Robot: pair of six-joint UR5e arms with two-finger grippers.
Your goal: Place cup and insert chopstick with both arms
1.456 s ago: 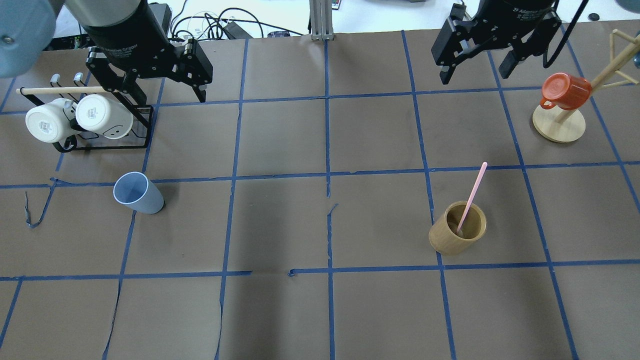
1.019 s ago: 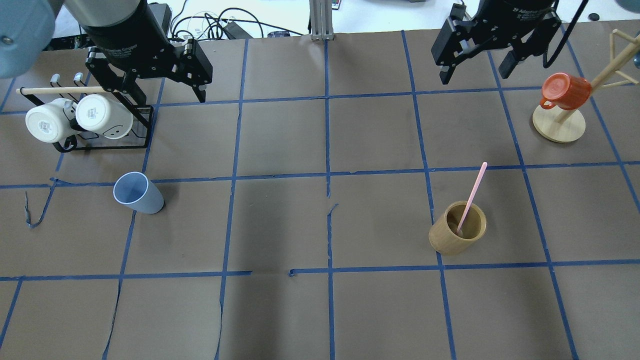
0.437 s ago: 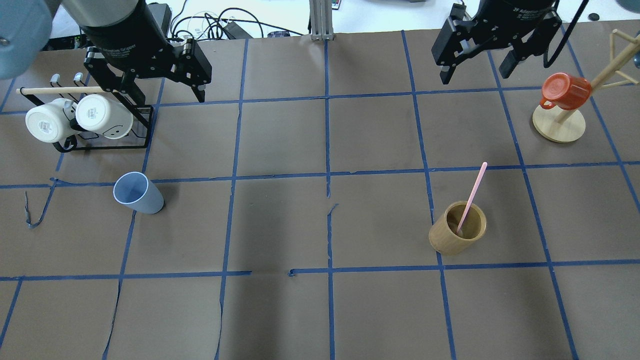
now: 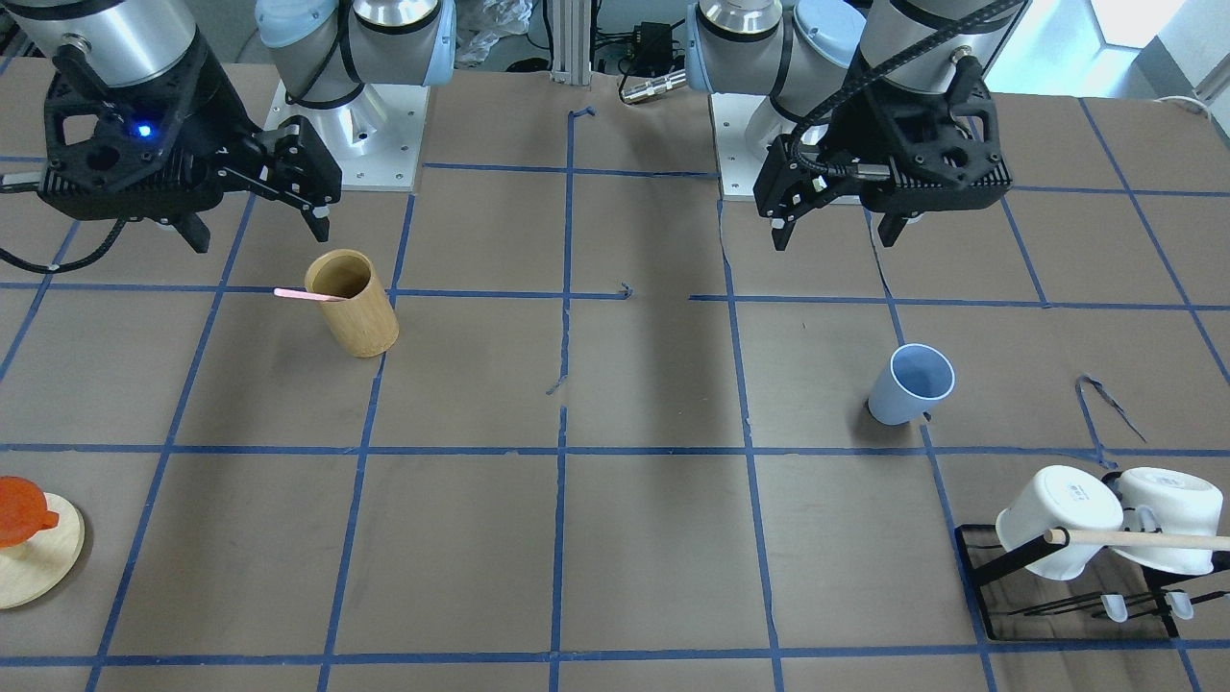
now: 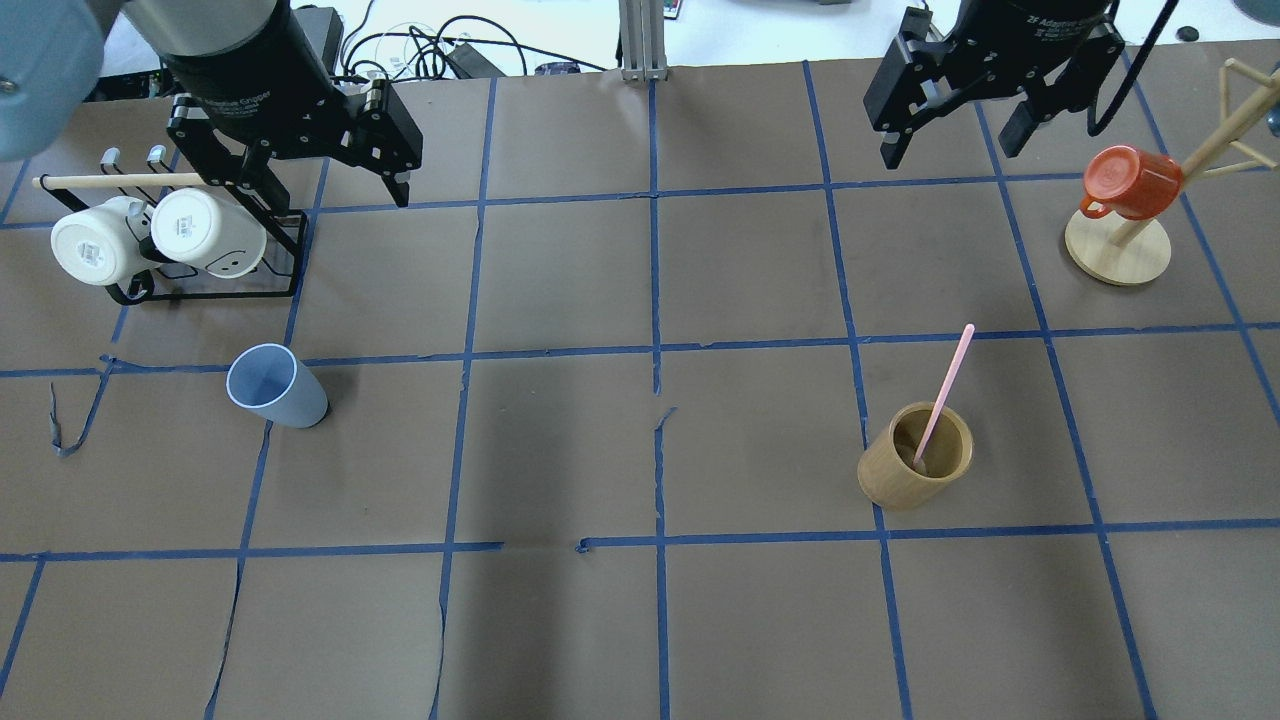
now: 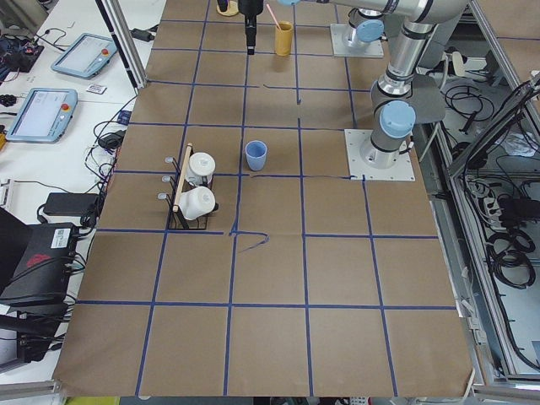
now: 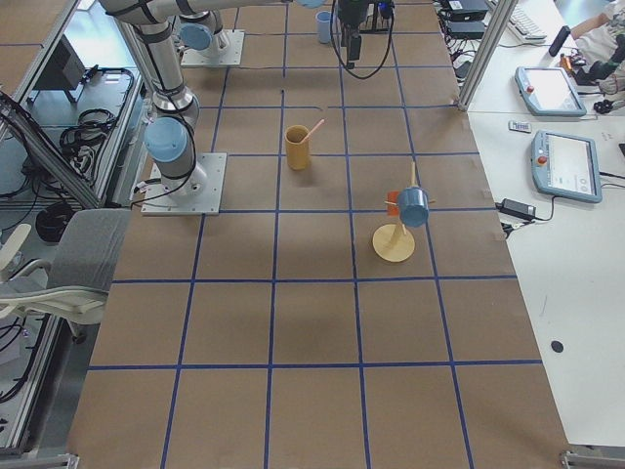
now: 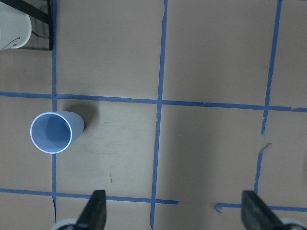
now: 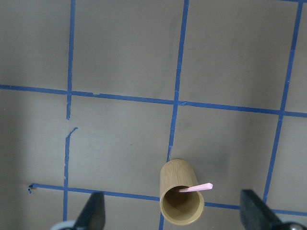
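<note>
As the left gripper and right gripper hang with jaws spread wide, holding nothing, at the top of the overhead frame, the cup stands upright at middle left and the chopstick leans in a bamboo holder right of centre.

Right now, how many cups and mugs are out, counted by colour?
White mugs: 2
Orange mug: 1
Blue cups: 2, one standing on the table, one hanging on the wooden stand
Bamboo cup: 1
Total: 6
</note>
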